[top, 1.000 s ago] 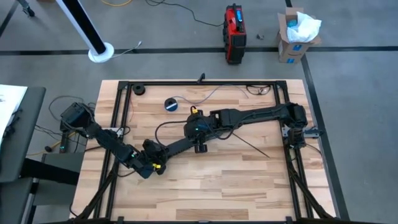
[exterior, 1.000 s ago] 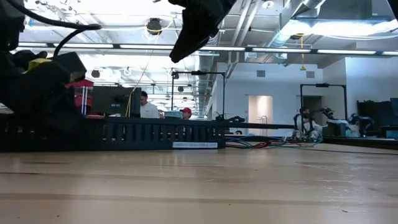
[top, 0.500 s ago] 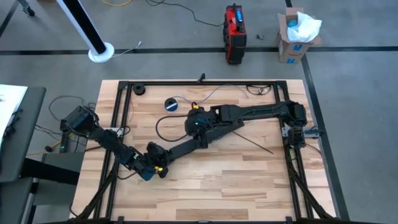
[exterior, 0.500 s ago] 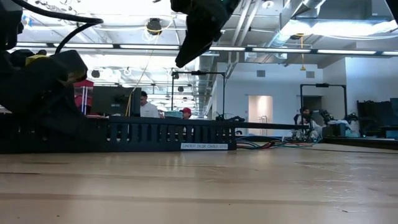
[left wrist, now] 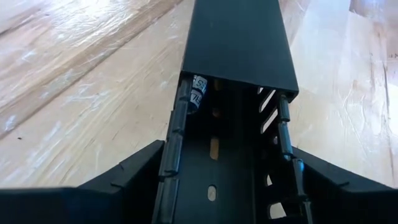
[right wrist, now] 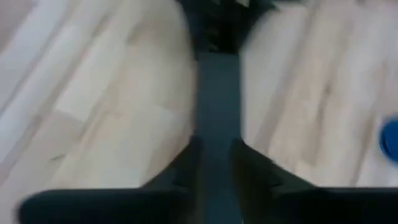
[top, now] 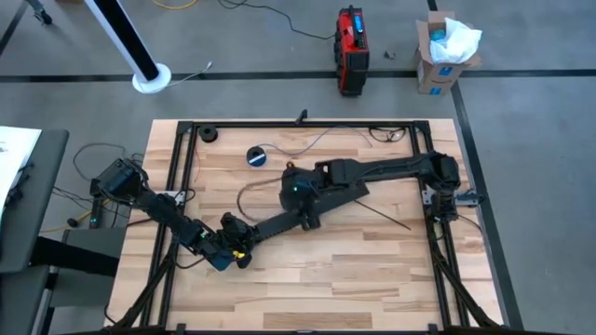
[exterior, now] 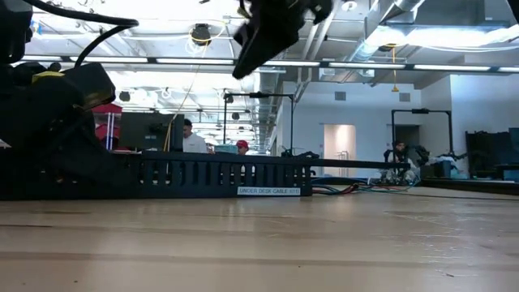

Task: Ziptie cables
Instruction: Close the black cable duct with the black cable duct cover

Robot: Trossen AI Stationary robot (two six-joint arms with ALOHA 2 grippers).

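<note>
Slotted black duct [top: 275, 223] is lying diagonally across the wooden table [top: 372, 279] and is taken as the landmark.

- Left gripper [top: 233, 251] is sat at the duct's near-left end. In the left wrist view the fingers [left wrist: 134, 168] are seen pressed against both side walls of the open channel [left wrist: 230, 130], so it is clamped on the duct.
- Right gripper [top: 307, 221] is placed over the duct's middle. In the right wrist view its fingers [right wrist: 186, 165] are seen spread narrowly, straddling the strip [right wrist: 217, 93]. Actual contact can't be told, the view is blurred.
- Cables [top: 256, 186]: the thin loop seen just behind the duct is the right arm's own cable. A second thin dark strand [top: 382, 219] is lying beyond the duct's right end.
- Blue-and-black tape roll [top: 256, 155] is further back from the duct, well apart from it.
- In the low view the duct [exterior: 211, 174] is resting flat on the tabletop, with the right gripper [exterior: 272, 32] hanging above it.
</note>
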